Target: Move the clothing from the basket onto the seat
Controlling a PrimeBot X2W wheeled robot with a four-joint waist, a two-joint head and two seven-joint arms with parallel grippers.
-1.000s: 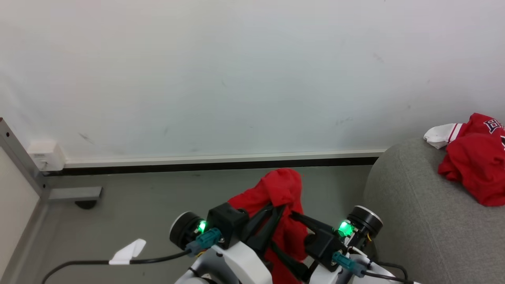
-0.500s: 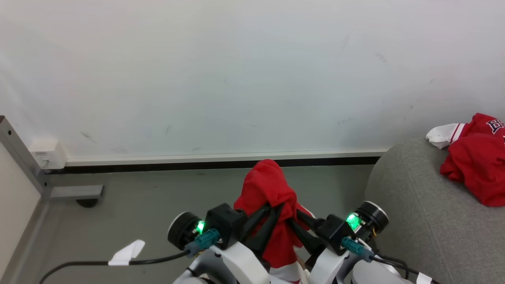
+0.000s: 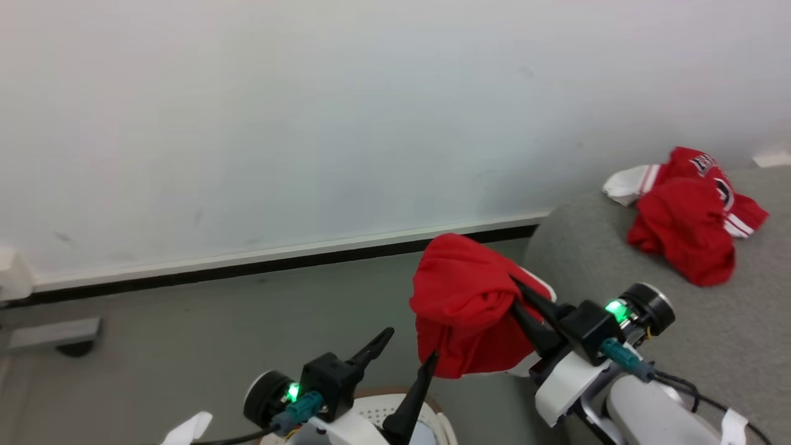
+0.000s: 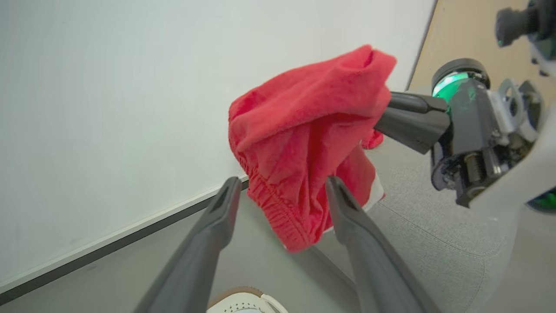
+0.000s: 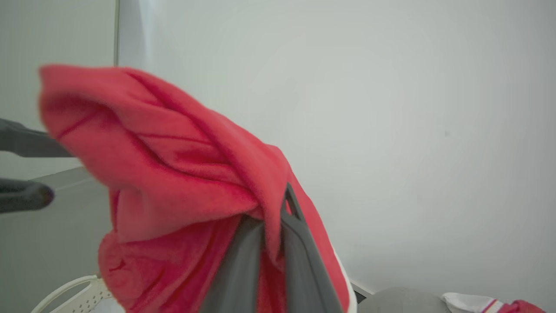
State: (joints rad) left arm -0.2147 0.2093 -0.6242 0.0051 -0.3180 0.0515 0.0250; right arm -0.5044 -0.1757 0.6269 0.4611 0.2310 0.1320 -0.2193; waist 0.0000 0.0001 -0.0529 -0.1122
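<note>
A bright red piece of clothing (image 3: pixel 463 296) hangs bunched in the air, left of the seat's rounded end. My right gripper (image 3: pixel 514 285) is shut on its upper fold, with the fingers pinching the fabric (image 5: pixel 173 174) in the right wrist view. My left gripper (image 3: pixel 411 346) stands open just below and left of the cloth, with nothing between its fingers (image 4: pixel 221 208). The grey seat (image 3: pixel 618 272) fills the right side. The basket's brown rim and perforated white wall (image 3: pixel 432 411) peek in at the bottom edge, under the left gripper.
A second red garment with white striped cuffs (image 3: pixel 686 228) lies crumpled on the seat. A white wall with a dark baseboard (image 3: pixel 247 266) runs behind, above grey floor. A grey metal foot (image 3: pixel 52 334) sits at the far left.
The right gripper shut on the red clothing and the left gripper let go and opened. The right arm carried the cloth rightward toward the seat. The head camera turned right.
</note>
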